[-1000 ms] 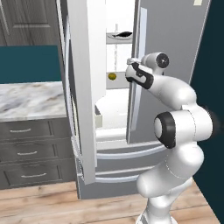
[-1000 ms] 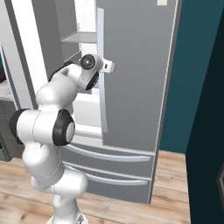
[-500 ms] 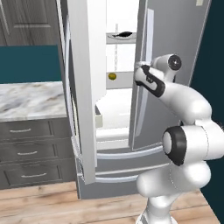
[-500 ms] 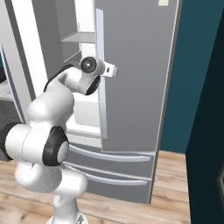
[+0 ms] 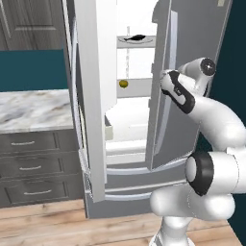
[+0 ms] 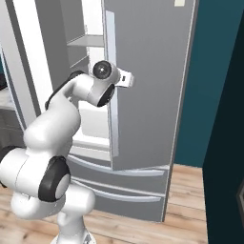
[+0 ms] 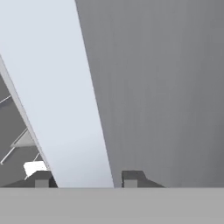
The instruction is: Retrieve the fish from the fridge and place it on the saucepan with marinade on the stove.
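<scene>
- Two-finger dark pincer (image 7: pixel 83 179) on the white arm: its tips stand apart, one on each side of the long pale vertical handle (image 7: pixel 61 96) of the fridge's right door (image 6: pixel 147 86). Whether the tips press on the handle cannot be told. Judged purpose: straddling the handle gives purchase to swing the door wider.
- Tall silver-grey French-door fridge (image 5: pixel 91 144): both upper doors stand partly open and the white interior shows between them; the two lower drawers are closed. The gap looks narrow for a reach, which would explain work on the door before any grasp inside.
- Small round yellowish item (image 5: pixel 123 84): rests on a middle shelf inside the fridge, well below the fish; not part of the task.
- Small slender dark grey fish (image 5: pixel 135 37): lies flat on the upper white shelf inside the fridge, untouched, well apart from the pincer. Retrieval is not yet begun.
- Marble-topped bench (image 5: pixel 29 108) over grey drawers: stands just beside the fridge on its left.
- Wooden floor (image 6: pixel 190 200): runs under the fridge and the robot base.
</scene>
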